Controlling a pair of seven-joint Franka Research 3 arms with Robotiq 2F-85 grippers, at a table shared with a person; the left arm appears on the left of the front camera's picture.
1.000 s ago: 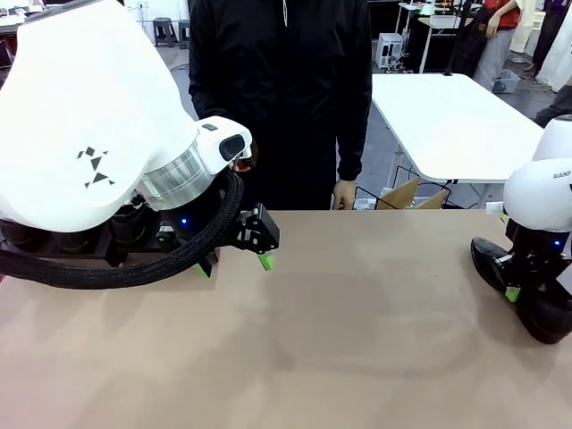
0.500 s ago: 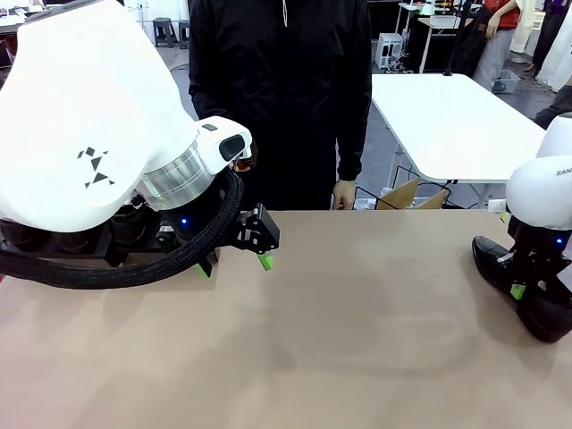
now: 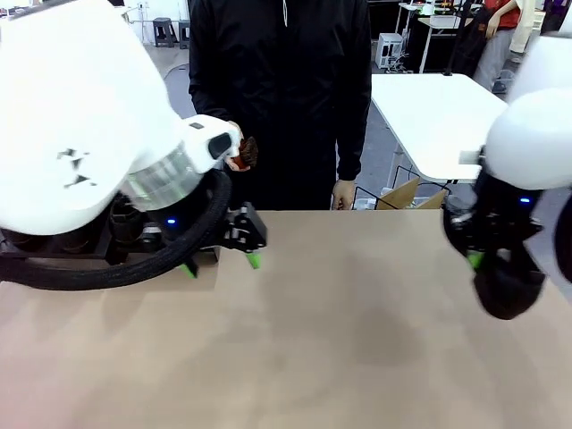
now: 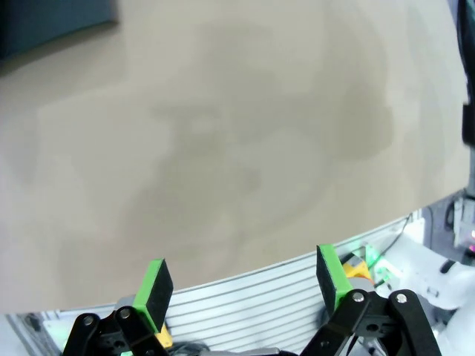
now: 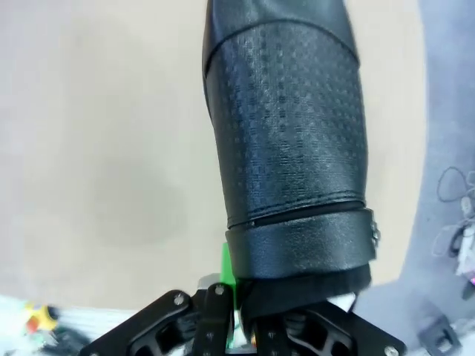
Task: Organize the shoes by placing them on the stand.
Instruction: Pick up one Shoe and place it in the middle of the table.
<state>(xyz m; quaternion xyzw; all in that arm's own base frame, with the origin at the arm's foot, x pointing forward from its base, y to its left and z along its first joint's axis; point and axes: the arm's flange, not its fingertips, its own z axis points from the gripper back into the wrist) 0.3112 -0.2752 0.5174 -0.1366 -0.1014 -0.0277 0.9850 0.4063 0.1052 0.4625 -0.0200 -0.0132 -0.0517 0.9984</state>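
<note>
While my right gripper (image 5: 236, 315) clamps a shoe (image 5: 286, 141), the left gripper (image 4: 245, 285) gapes empty.
A person (image 3: 280, 98) stands across the table (image 3: 340, 340); shoes (image 3: 67, 237) sit behind my left arm.

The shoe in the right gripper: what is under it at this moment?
Under the shoe held by the right gripper there is bare brown table, with nothing else lying there. The shoe covers the patch of table directly below it, so that part cannot be checked.

The left hand (image 3: 221, 265) was held high over the surface (image 3: 340, 340), fingers spread wide. The right hand (image 3: 476, 259) was clamped shut, raised at the right side.
</note>
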